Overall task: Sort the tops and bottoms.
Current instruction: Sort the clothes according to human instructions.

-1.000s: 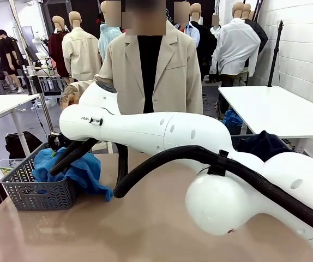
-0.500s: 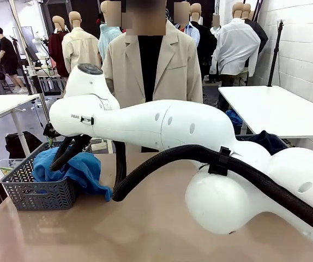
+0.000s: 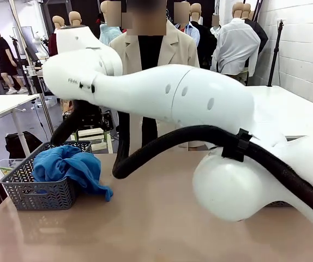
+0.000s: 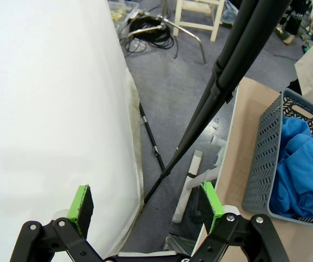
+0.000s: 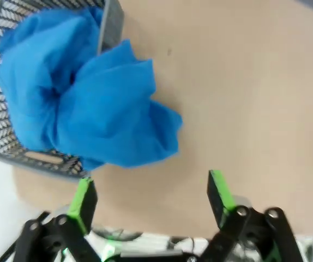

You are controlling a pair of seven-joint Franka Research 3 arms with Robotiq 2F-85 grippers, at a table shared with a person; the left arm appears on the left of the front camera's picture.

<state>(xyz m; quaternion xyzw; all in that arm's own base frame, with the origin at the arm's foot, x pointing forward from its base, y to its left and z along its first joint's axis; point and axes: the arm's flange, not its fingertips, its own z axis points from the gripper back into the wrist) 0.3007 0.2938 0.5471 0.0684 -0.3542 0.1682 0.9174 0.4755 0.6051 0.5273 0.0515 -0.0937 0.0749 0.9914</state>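
With the bright cobalt-blue soft fabric top (image 3: 69,168) lying crumpled in the grey perforated plastic basket (image 3: 34,194), the placing step for this garment appears to be complete or nearly so. Part of the cloth spills over the basket rim toward 4 o'clock and rests on the tan table surface (image 3: 145,229), so the deposit is not tidy.

The right gripper (image 5: 148,196) hangs above the table with its green-padded jaws spread wide and nothing between them. In the right wrist view the blue top sits at about 10 o'clock from the gripper, well clear of both pads. The right arm reaches across the front view from 3 o'clock toward 10 o'clock, above the basket.

The left gripper (image 4: 145,206) also stands wide and empty. It points off the table edge toward the floor; the basket with the blue cloth appears at 3 o'clock in its view.

A person in a beige jacket (image 3: 175,52) stands at the far side of the table, at 12 o'clock.

Judgement: the next move calls for clearing the right arm from the basket and locating another garment. No dark bottoms can be made out here. The overhanging cloth could drag out if snagged.
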